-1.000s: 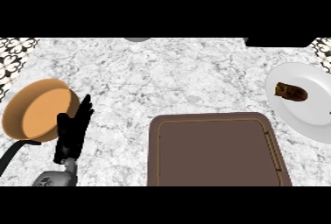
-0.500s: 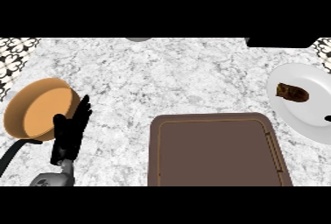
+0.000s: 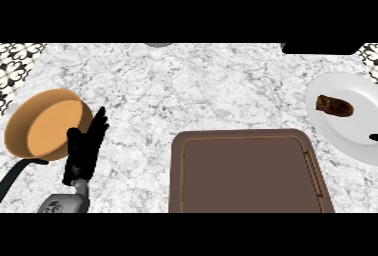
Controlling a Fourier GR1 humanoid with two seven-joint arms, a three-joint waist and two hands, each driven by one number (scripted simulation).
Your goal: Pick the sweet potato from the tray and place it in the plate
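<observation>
Counter: you had white-grey marble | brown tray front centre | white plate at right edge | orange pan at left.

Marbled grey-white counter seen from steeply above. Brown tray at lower centre, bare inside its raised rim. White plate at right edge, carrying dark brown sweet potato on its upper half. Orange pan with black handle at left edge. Left robot hand just right of pan, fingers straight and pointing up the view, overlapping the pan rim. Small black tip visible at right edge, over the plate; too little shown to identify.
</observation>
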